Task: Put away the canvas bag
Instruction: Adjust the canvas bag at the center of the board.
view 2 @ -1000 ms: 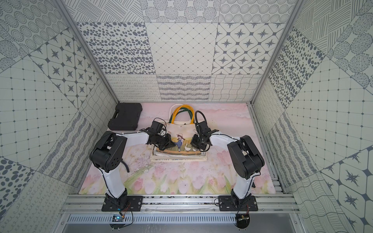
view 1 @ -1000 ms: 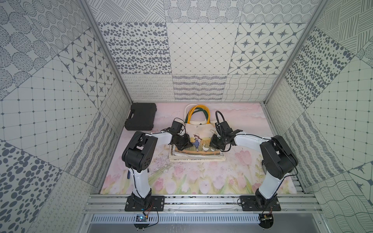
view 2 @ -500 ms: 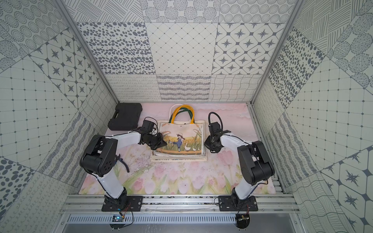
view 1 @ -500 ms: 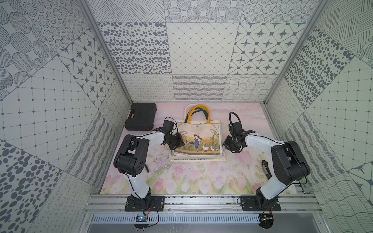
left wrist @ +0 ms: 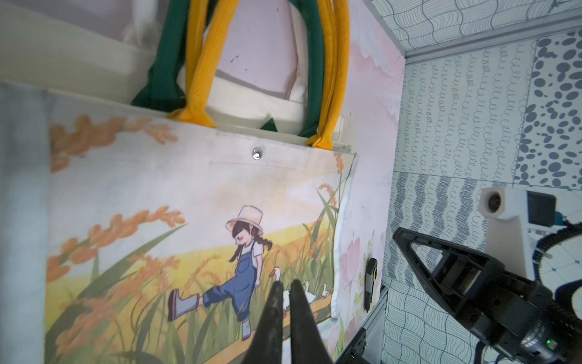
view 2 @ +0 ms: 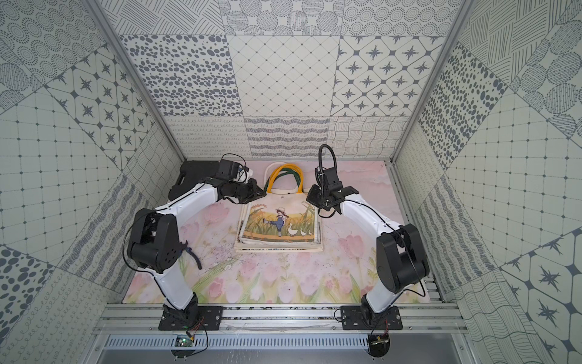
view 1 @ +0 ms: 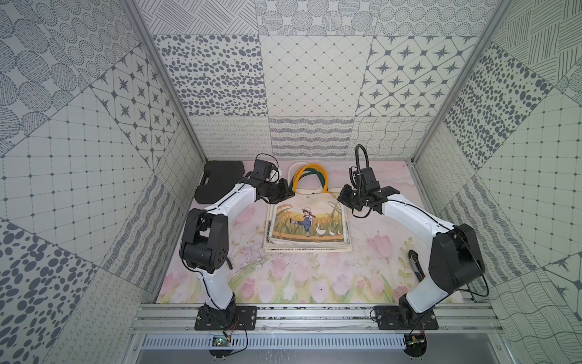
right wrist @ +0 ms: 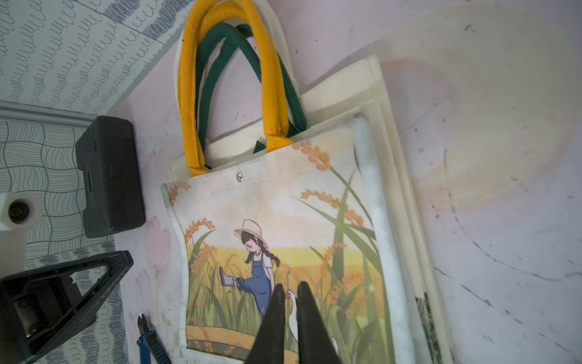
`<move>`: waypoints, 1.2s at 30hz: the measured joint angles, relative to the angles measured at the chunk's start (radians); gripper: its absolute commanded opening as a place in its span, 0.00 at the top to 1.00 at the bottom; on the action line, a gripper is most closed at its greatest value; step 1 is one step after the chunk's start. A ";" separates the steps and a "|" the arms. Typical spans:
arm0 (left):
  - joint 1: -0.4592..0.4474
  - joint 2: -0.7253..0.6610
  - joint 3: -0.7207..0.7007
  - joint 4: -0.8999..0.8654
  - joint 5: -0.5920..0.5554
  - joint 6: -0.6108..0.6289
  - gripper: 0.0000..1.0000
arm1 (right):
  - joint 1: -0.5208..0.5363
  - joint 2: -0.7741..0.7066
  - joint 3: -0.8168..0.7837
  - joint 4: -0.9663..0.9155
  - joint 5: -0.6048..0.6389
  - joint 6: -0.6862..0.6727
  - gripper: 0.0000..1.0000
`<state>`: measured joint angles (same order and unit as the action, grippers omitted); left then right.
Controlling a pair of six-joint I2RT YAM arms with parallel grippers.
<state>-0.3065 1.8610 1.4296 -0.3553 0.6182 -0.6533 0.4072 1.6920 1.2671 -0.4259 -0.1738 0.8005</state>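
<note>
In both top views: canvas bag (view 1: 308,222) flat on the flowery mat (view 1: 283,277), on top of a pile of cream bags (view 1: 307,249), mouth pressed shut, inside hidden. Closed black case (view 1: 219,181) in the back corner. Just beside the top corners: left gripper (view 1: 290,196) and right gripper (view 1: 341,197).

Left wrist view: fingers (left wrist: 274,302) pinched together, holding nothing.

Right wrist view: fingers (right wrist: 277,302) almost pinched together, holding nothing. Yellow and green handles (right wrist: 189,94) flat past the bag's mouth.

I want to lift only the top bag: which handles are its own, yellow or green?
The yellow handles: they join the printed bag's top edge; the green handles disappear beneath it.
</note>
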 measured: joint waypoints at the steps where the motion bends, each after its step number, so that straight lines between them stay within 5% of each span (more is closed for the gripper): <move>1: 0.000 0.031 0.035 -0.008 0.004 0.008 0.99 | 0.002 0.055 0.035 0.009 -0.014 0.000 0.91; 8: -0.016 0.211 0.218 -0.083 0.003 0.049 1.00 | 0.045 0.331 0.218 0.016 -0.099 0.004 0.91; 14: -0.030 0.306 0.282 -0.137 0.002 0.076 1.00 | 0.071 0.410 0.291 0.020 -0.110 0.012 0.92; 24: 0.019 0.367 0.235 -0.177 -0.020 0.087 1.00 | 0.034 0.437 0.285 0.024 -0.030 -0.006 0.93; 36: 0.137 0.276 0.053 -0.132 0.022 0.082 1.00 | -0.103 0.373 0.177 0.055 0.000 -0.045 0.92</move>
<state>-0.1696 2.1368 1.4822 -0.4870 0.6399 -0.5709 0.3042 2.0647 1.4437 -0.3714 -0.1734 0.7555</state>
